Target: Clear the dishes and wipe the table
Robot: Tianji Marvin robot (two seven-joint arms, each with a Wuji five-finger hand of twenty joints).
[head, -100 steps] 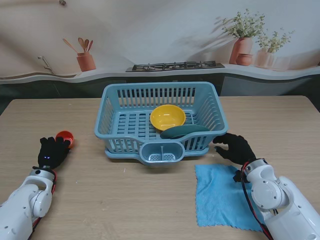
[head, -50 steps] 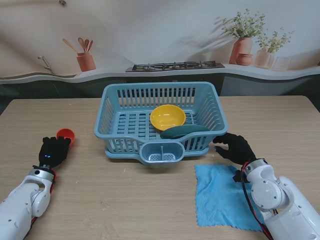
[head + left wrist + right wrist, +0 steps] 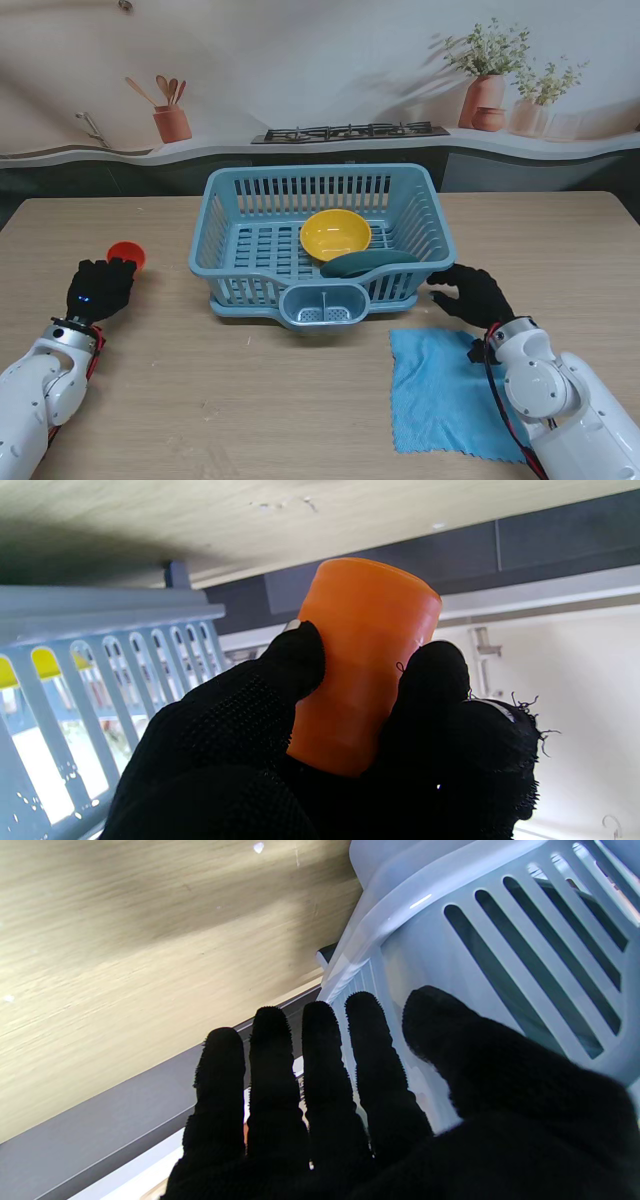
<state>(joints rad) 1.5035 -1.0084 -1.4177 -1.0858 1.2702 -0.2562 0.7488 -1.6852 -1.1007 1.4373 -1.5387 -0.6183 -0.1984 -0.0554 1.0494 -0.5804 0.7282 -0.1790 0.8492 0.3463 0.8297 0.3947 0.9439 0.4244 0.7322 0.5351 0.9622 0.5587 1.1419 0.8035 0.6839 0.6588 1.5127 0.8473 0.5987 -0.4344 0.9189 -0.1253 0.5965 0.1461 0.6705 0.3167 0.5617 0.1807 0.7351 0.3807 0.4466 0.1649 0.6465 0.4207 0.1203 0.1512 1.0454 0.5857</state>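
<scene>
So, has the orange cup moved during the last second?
Yes. The cup, held in the left hand, has shifted farther from me and slightly left, away from the basket.

1 basket [image 3: 235, 215], 1 yellow bowl [image 3: 335, 233], 1 green plate [image 3: 368, 264], 1 orange cup [image 3: 128, 254], 1 cloth [image 3: 440, 395].

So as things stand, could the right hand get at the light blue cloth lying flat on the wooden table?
Probably yes. The right hand is open beside the blue plastic dish basket and holds nothing; the light blue cloth lies uncovered just nearer to me, partly under that forearm.
</scene>
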